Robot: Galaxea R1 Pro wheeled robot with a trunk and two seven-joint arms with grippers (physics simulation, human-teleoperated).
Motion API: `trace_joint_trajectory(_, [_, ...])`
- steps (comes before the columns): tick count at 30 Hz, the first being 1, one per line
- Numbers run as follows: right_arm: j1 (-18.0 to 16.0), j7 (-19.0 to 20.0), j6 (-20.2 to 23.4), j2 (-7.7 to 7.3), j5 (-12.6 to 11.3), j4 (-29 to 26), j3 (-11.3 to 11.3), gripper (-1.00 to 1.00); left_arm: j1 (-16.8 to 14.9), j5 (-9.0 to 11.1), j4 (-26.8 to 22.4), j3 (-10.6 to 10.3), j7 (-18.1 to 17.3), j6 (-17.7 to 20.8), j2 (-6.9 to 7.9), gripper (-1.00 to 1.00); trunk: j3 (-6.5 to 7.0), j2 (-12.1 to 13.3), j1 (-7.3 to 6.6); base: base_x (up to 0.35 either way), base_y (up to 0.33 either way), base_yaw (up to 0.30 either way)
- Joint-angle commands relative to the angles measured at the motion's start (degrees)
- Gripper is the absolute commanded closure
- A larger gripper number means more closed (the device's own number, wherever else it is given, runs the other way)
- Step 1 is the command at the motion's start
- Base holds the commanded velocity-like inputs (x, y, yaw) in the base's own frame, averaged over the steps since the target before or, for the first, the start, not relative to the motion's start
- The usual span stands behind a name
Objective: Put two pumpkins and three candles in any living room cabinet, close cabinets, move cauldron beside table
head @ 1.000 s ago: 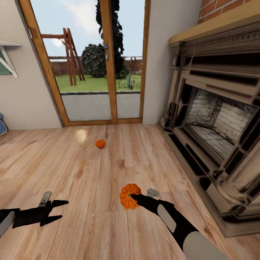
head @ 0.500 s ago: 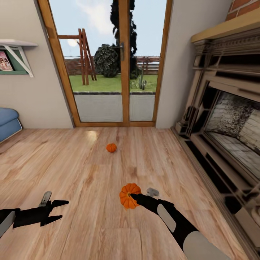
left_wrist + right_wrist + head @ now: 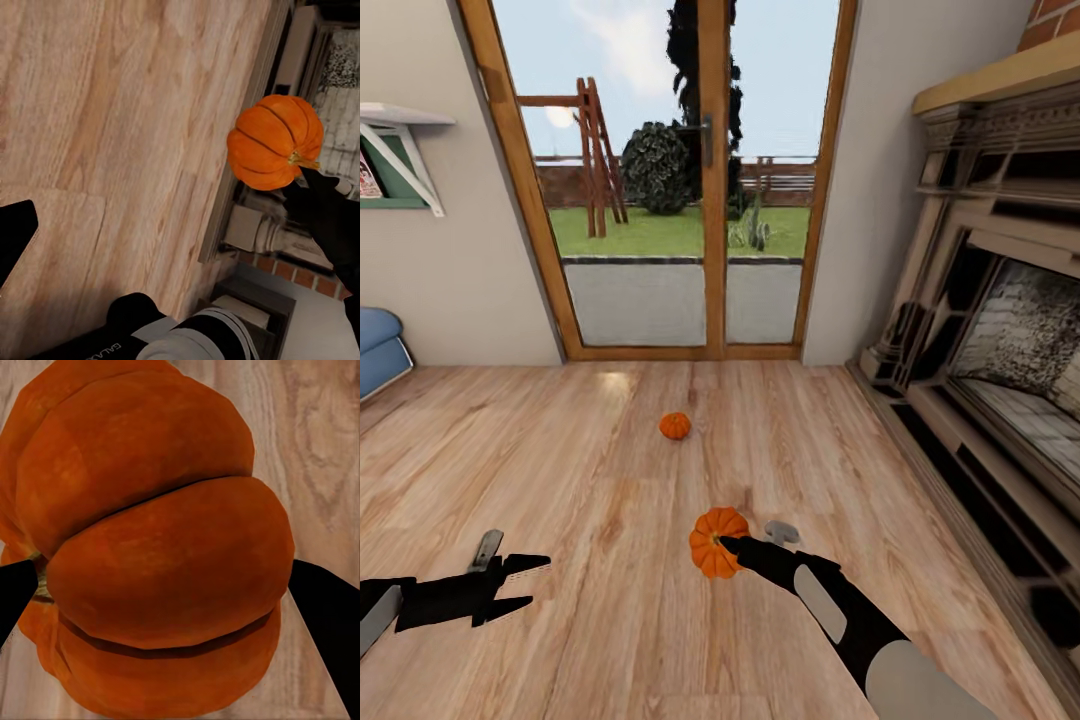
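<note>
Between fireplace [image 3: 1000, 330] and glass door [image 3: 670, 180], right gripper [image 3: 728, 548] clamps one pumpkin [image 3: 712, 540]; another [image 3: 674, 426] lies ahead.

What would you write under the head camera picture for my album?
Right gripper holds a pumpkin; another pumpkin sits on the wooden floor.

The floor [image 3: 610, 600] is pale wood planking with visible grain and a soft sheen. The held pumpkin [image 3: 157, 547] has smooth, matt, ribbed orange skin. The right gripper [image 3: 732, 545] looks like matt black plastic. At upper right, the fireplace [image 3: 1000, 330] is carved stone under brick.
</note>
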Motion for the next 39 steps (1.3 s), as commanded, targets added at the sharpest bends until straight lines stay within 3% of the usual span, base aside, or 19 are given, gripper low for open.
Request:
trace_joint_trajectory(1, [-0.01, 0.13, 0.02, 0.0, -0.24, -0.04, -0.03, 1.0, 0.0, 0.0, 0.0, 0.01, 0.0, 0.0, 0.01, -1.0, 0.0, 0.0, 0.0, 0.332, 0.144, 0.0])
trace_joint_trajectory(24, [-0.01, 0.59, 0.12, -0.29, -0.3, -0.14, -0.32, 1.0, 0.0, -0.01, 0.0, 0.03, 0.0, -0.09, 0.04, -1.0, 0.0, 0.0, 0.0, 0.332, 0.12, 0.0])
trace_joint_trajectory(26, [0.14, 0.63, 0.57, -0.55, -0.62, -2.69, -0.62, 1.0, 0.0, 0.0, 0.0, 0.0, 0.0, -0.09, 0.01, -1.0, 0.0, 0.0, 0.0, 0.332, 0.012, 0.0])
trace_joint_trajectory(29, [0.24, 0.64, 3.13, -1.27, -1.32, -11.6, -0.93, 1.0, 0.0, 0.01, 0.0, 0.0, 0.05, -0.08, -0.1, -1.0, 0.0, 0.0, 0.0, 0.332, 0.003, 0.0])
trace_joint_trajectory(34, [3.66, 0.49, 12.71, -3.68, -5.21, -26.51, -5.74, 1.0, 0.0, 0.0, 0.0, 0.04, 0.08, -0.09, -0.29, -1.0, 0.0, 0.0, 0.0, 0.332, 0.0, 0.0])
trace_joint_trajectory(39, [7.38, 0.65, 20.03, -3.95, -6.85, -33.64, -15.2, 1.0, 0.0, -0.07, 0.0, 0.07, 0.16, -0.7, -0.35, -1.0, 0.0, 0.0, 0.0, 0.332, 0.0, 0.0])
